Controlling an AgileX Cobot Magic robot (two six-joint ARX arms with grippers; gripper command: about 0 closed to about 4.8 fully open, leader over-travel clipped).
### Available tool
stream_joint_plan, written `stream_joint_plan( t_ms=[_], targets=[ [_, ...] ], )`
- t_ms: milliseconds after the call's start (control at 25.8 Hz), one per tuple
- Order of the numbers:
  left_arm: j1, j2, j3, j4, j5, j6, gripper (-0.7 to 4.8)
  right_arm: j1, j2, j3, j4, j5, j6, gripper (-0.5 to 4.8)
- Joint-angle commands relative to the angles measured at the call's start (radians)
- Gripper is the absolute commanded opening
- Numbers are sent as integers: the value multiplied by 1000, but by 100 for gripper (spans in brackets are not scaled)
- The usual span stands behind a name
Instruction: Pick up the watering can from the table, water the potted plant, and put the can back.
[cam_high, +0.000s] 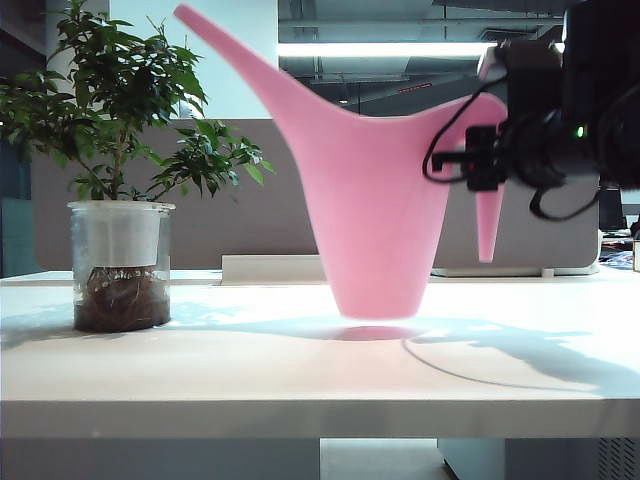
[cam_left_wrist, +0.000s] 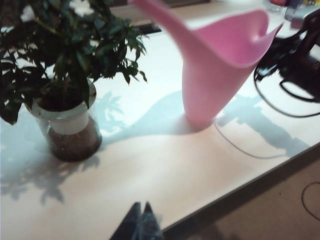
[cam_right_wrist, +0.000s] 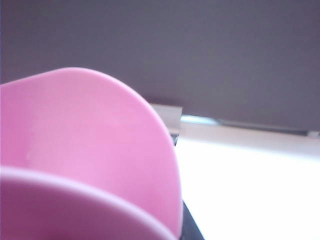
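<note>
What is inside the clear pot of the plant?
Inside the potted plant pot: a white inner cup above, brown roots and dark soil below. The cup's inside is hidden by its wall and leaves.

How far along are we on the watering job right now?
Early or late, can't tell. Right gripper is at the handle of the watering can, which sits upright near the table surface, spout not over the potted plant. Left gripper idles, fingers together.

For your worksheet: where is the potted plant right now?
In the exterior view the potted plant stands at the table's left end, apart from the watering can to its right.
</note>
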Motion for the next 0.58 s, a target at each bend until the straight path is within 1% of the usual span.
stream_joint_plan(
  t_ms=[39, 271, 348, 387, 542, 581],
  targets=[
    [0, 0, 1, 7, 12, 2, -5, 1, 21, 8, 119, -6, 25, -4],
    [0, 0, 1, -1, 29, 2, -5, 1, 56, 5, 134, -7, 26, 2],
    [0, 0, 0, -2, 30, 1, -5, 2, 57, 3, 132, -7, 25, 57],
    [0, 0, 0, -3, 30, 1, -5, 2, 57, 0, 133, -6, 25, 115],
    [0, 0, 0, -30, 29, -2, -5, 1, 57, -2, 120, -7, 25, 123],
    [0, 0, 0, -40, 29, -2, -5, 2, 57, -2, 112, -11, 25, 146]
  ],
)
